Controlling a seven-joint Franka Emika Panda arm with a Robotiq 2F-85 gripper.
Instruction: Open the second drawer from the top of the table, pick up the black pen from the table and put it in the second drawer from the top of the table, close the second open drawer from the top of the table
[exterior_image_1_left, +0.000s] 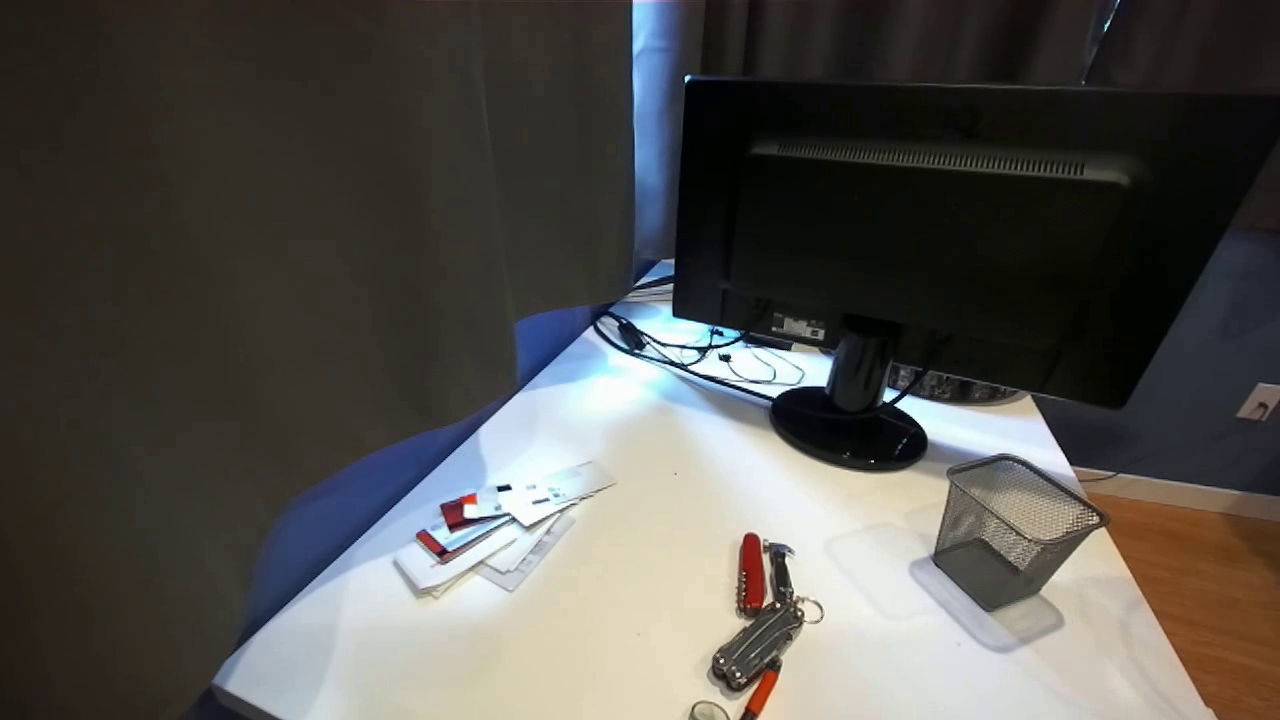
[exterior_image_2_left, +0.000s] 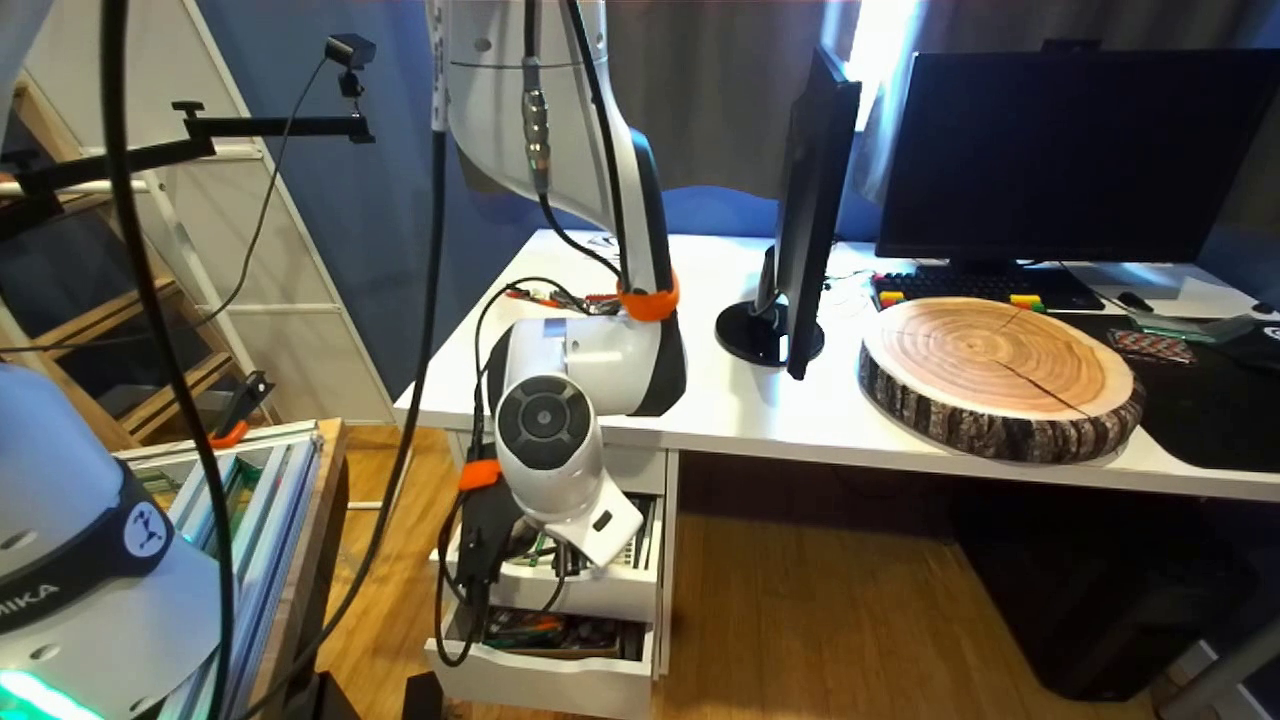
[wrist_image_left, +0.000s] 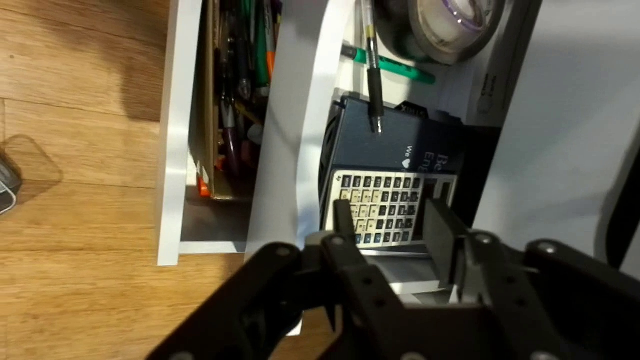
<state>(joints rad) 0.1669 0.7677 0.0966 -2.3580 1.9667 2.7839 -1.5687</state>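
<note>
The white table (exterior_image_1_left: 620, 620) stands above a drawer unit. Its top drawer (exterior_image_2_left: 638, 470) is shut. The second drawer from the top (exterior_image_2_left: 600, 592) is pulled out; it also shows in the wrist view (wrist_image_left: 320, 125). Inside are a calculator (wrist_image_left: 372, 207), a dark box (wrist_image_left: 385, 135), a green marker (wrist_image_left: 405, 69) and rolls of tape. A slim pen with a black grip and clear barrel, seemingly the black pen (wrist_image_left: 374, 87), lies across the marker and the box. My gripper (wrist_image_left: 389, 206) is open and empty above the calculator, apart from the pen. I see no black pen on the tabletop.
A lower drawer (exterior_image_2_left: 545, 680), holding pens, is also pulled out. On the table are a red knife (exterior_image_1_left: 751, 575), a multi-tool (exterior_image_1_left: 758, 645), cards (exterior_image_1_left: 500, 530), a mesh cup (exterior_image_1_left: 1015, 530), a monitor (exterior_image_1_left: 930, 240) and a wood slab (exterior_image_2_left: 1000, 350).
</note>
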